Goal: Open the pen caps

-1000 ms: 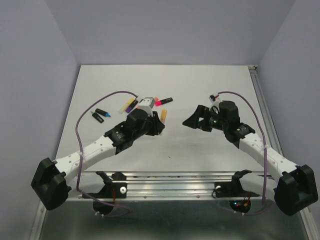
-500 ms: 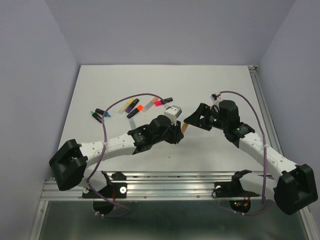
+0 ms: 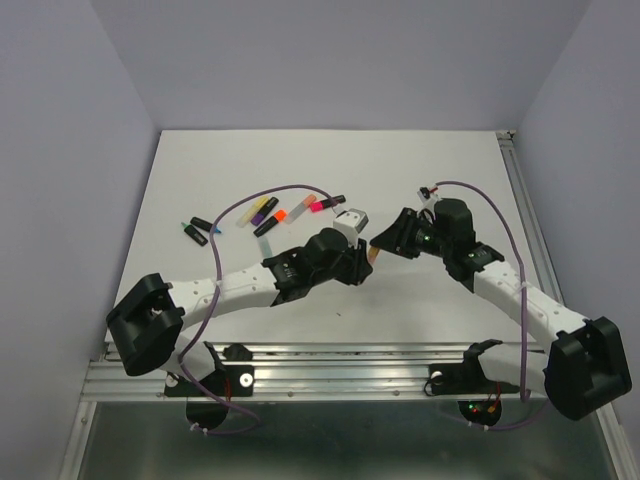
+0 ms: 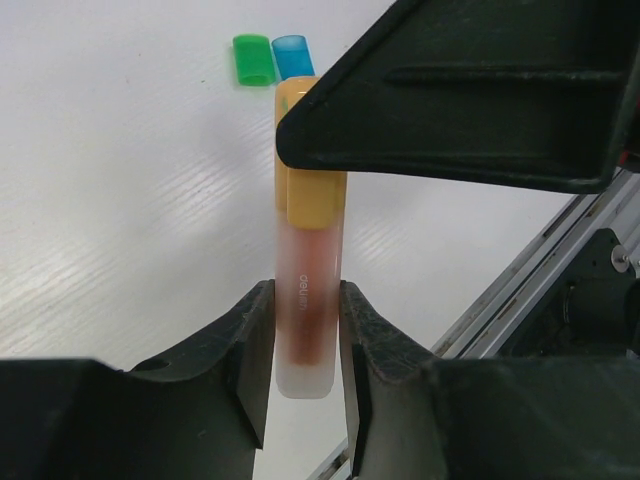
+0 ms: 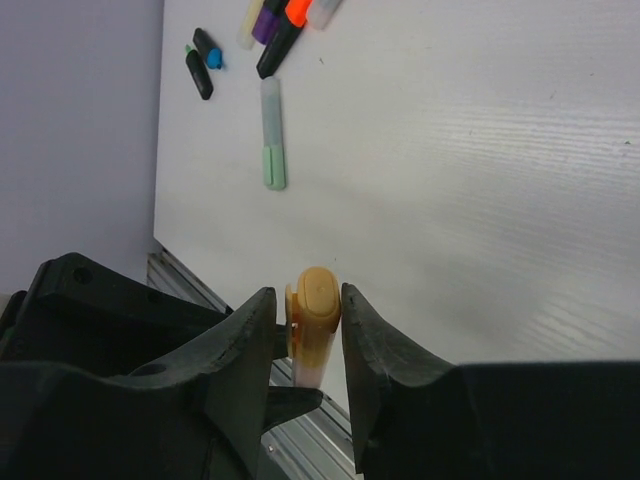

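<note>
The right tool (image 5: 308, 300) has just closed. A second ago its jaws stood wide and empty in the overhead view. Now, in its own wrist view, its fingers (image 5: 254, 330) press on both sides of the orange cap (image 5: 313, 312), narrow around it.

The left tool (image 4: 305, 300) has swung away from the group of other pens (image 3: 290, 210) towards the middle of the bench (image 3: 430, 160). It brings the pen (image 4: 305, 340) into the gap the right tool offered. It is narrow too, clamped on the frosted barrel below the cap, and the grip looks no different from a second ago.

The pen now hangs above the bench between the two tools, which meet nose to nose in the overhead view. One holds the body and the other the cap.

This looks like the set-up for a pull. Both ends seem secured, and drawing the tools apart along the pen's length should free the cap. The cap is still seated on the barrel, so nothing has opened here yet.

A green cap (image 4: 252, 58) and a blue cap (image 4: 291, 55) lie loose on the bench beyond.
</note>
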Controlling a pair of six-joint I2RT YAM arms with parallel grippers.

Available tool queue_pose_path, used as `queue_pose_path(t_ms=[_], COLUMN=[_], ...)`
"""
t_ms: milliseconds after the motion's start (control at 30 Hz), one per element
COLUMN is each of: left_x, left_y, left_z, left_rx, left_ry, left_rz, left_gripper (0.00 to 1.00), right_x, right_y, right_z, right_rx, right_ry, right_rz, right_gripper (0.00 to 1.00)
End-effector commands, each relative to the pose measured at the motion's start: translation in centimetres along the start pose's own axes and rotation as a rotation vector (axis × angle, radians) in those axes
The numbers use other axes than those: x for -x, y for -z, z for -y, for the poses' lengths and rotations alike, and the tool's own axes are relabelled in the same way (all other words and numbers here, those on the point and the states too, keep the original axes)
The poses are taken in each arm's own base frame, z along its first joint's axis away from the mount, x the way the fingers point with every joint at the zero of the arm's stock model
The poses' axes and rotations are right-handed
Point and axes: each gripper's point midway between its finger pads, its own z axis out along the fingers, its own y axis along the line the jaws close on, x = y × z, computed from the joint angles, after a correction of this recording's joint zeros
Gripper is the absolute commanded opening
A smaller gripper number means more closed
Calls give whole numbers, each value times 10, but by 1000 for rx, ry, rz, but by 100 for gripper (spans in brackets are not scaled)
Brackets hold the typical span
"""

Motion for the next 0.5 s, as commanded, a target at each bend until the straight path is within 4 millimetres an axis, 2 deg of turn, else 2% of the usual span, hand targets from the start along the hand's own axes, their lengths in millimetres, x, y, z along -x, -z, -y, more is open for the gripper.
queue_pose_path(t_ms=[0,167,233,367,400,467], left_x=[38,41,42,44,42,40], left_y=[5,4,3,5,5,9], left_z=[23,26,25,28,26,24], left_rx=[-58,-63,-55,-64,-56,-52], left_ry=[17,16,23,37,49,94], left_rz=[108,111,114,119,119,122], left_gripper=[0,0,0,0,0,0], right_x=[17,17,15,17,23,31], right_y=[-1,-1,-1,1,1,2], right_z=[-27,-30,-30,-30,-23,-15], right_rx=[86,104,108,107,54,1], right_ry=[47,52,52,79,80,128], right_rz=[43,43,36,52,82,121], right_gripper=[37,34,29,12,6,1])
